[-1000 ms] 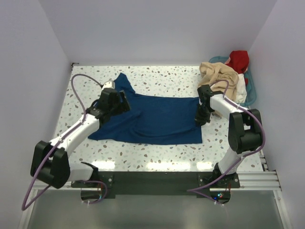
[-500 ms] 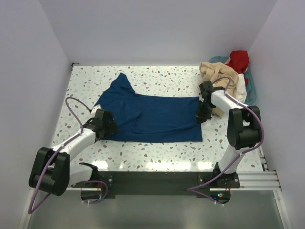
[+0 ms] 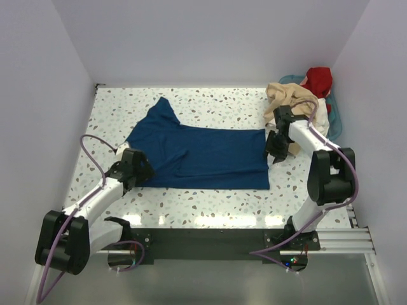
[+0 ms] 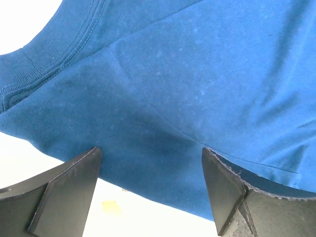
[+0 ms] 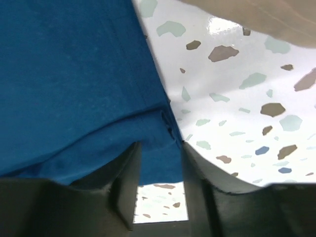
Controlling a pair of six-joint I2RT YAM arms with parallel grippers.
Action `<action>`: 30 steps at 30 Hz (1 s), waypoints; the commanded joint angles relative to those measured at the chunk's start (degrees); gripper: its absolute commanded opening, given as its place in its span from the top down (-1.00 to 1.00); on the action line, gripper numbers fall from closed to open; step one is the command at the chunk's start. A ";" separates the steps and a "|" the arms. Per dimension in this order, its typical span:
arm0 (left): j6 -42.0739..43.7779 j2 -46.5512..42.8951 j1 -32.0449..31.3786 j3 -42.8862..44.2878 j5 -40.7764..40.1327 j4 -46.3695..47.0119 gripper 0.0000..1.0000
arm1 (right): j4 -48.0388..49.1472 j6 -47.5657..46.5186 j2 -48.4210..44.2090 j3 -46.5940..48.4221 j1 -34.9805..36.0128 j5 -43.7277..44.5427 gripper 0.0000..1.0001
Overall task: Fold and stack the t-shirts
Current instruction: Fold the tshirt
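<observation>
Navy blue t-shirt (image 3: 203, 159): one item, spread nearly flat on the speckled table (image 3: 222, 105), at mid-table between the two arms. Cloth plain dark blue, with a soft diagonal crease left of centre and a ribbed, stitched collar band (image 4: 29, 79) in the left wrist view.

Beige t-shirt (image 3: 289, 96), red t-shirt (image 3: 318, 79), white t-shirt (image 3: 323, 115): bunched together in and over the teal basket (image 3: 336, 124) at the far right corner. Their outlines and fronts cannot be made out. The right arm crosses in front of the beige one, and only a strip of the basket's rim shows.

Orientation of the navy item: long axis runs left to right across the table. Collar end is at the left, a straight hem edge at the right, and one sleeve (image 3: 162, 109) points to the far left.

Left gripper (image 3: 138, 166): over the shirt's near-left corner, hiding it. Its fingers (image 4: 64, 190) are spread wide, with blue cloth filling the span between them.

Right gripper (image 3: 275, 152): about midway along the right hem edge. Its fingers (image 5: 123, 190) stand a narrow gap apart, with the hem edge lying between the tips. Whether they bear on the cloth cannot be told.
</observation>
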 commanded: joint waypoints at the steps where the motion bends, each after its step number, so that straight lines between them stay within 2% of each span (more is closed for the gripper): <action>1: 0.20 -2.24 0.40 0.70 0.43 -0.59 -0.75 | 0.29 -2.23 -7.93 0.34 0.13 -0.29 0.08; 4: 0.03 -2.95 0.40 0.97 0.96 -0.51 -0.75 | 2.93 -4.25 -11.63 -2.55 1.27 -2.83 -0.08; 6: 0.03 -3.04 0.40 0.79 1.57 -0.25 -0.76 | 3.72 -5.04 -11.90 -4.13 3.19 -6.17 -0.09; 11: -0.50 -2.51 0.40 0.35 2.63 0.28 -0.76 | 6.00 -4.00 -8.75 -6.78 12.41 -7.94 -0.09; 13: -0.50 -2.68 0.40 -0.09 2.72 0.28 -0.76 | 7.93 -2.16 -7.34 -8.01 13.92 -8.99 -0.07; 21: -1.56 -3.74 0.40 -1.58 2.89 0.02 -0.77 | 8.47 -1.97 -2.68 -6.96 14.19 -9.35 -0.03; 30: -1.56 -5.32 0.40 -2.29 2.36 -1.03 -0.78 | 8.82 -2.06 0.84 -3.54 14.19 -5.57 0.00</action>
